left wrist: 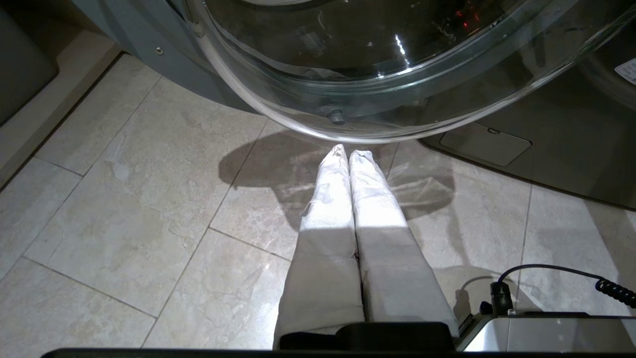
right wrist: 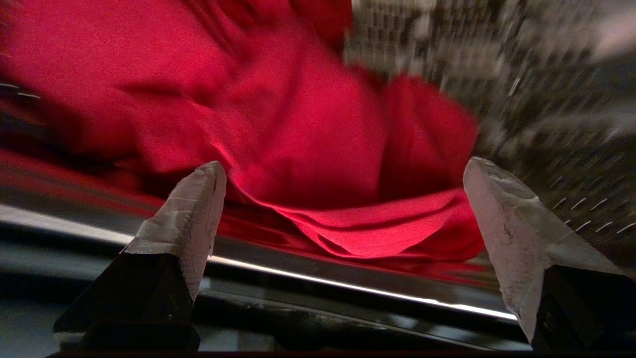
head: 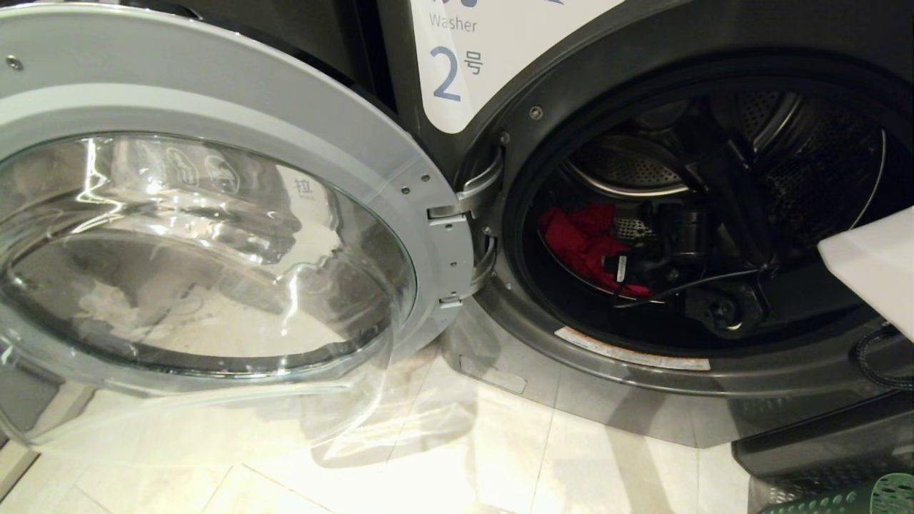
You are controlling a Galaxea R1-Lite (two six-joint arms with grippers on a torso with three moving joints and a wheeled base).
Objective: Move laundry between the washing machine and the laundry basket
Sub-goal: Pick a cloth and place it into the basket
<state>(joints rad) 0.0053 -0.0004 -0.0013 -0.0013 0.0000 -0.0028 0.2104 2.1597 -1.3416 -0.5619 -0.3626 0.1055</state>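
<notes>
Inside the drum of the washing machine (head: 714, 214), low on its left side, lies a crumpled red garment (head: 582, 243), the only piece of laundry in sight. The right gripper (right wrist: 343, 194) has its two taped fingers (right wrist: 191, 214) spread wide apart, and the red cloth bulges between them without being pinched; the fold nearest the camera lies just behind the shiny lip of the drum. From the head view the black arm reaches into the opening, its wrist and a thin cable just to the right of the garment. The round glass door (head: 200, 250) stands swung fully open to the left on its hinge (head: 457, 214), and a white label with the numeral 2 (head: 457, 64) sits above the hinge. A corner of the green basket (head: 857, 496) with round holes shows at the lower right. The left gripper (left wrist: 348, 154) hangs over the pale tiled floor (left wrist: 124, 199) just below the door's glass, fingers pressed together and holding nothing.
</notes>
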